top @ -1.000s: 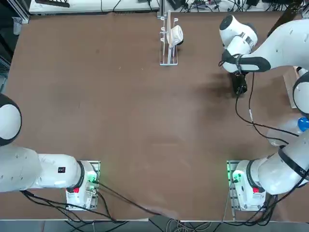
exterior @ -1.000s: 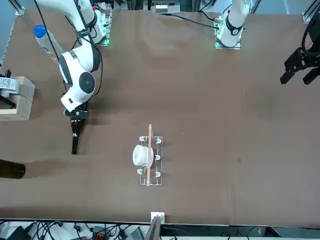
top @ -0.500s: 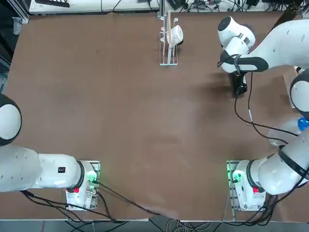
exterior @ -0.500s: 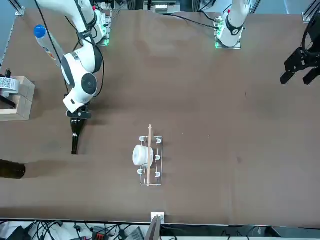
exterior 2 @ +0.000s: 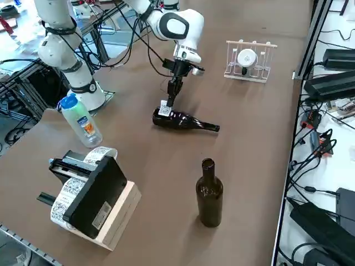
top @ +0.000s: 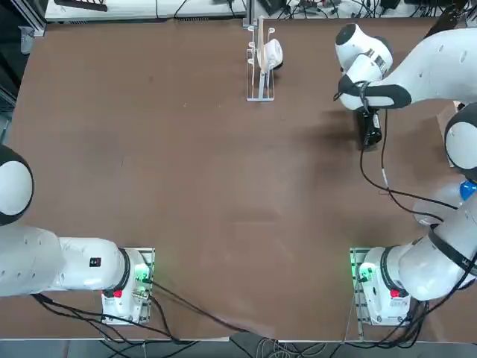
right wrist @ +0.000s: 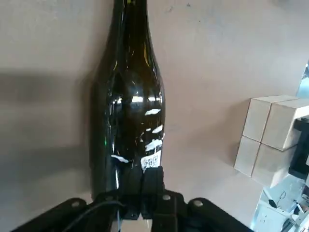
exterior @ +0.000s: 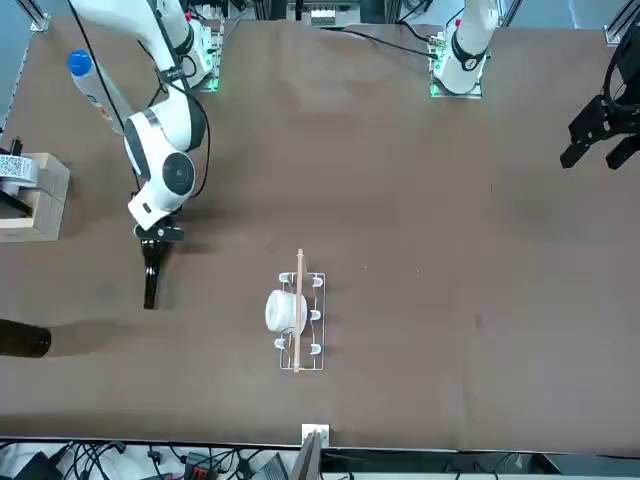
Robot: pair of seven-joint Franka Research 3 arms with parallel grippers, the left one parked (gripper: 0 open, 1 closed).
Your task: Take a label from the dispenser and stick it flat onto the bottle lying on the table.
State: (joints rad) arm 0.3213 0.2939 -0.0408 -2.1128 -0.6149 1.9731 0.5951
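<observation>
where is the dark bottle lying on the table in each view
Top view: bottle at upper right, mostly hidden under the right gripper.
Front view: at left, neck poking out below the gripper.
Right side view: centre, lying flat, label near its base.
Right wrist view: fills the middle.
Shared landmark: the right gripper, jaws shut, over the bottle's base.

We see matte brown tabletop (top: 209,171) filling most views. Cable tangle (exterior 2: 324,144) and black boxes (exterior 2: 333,83) beyond one edge. Metal frame post (exterior 2: 310,33) at that edge. More cables (exterior: 200,465) along far side.
</observation>
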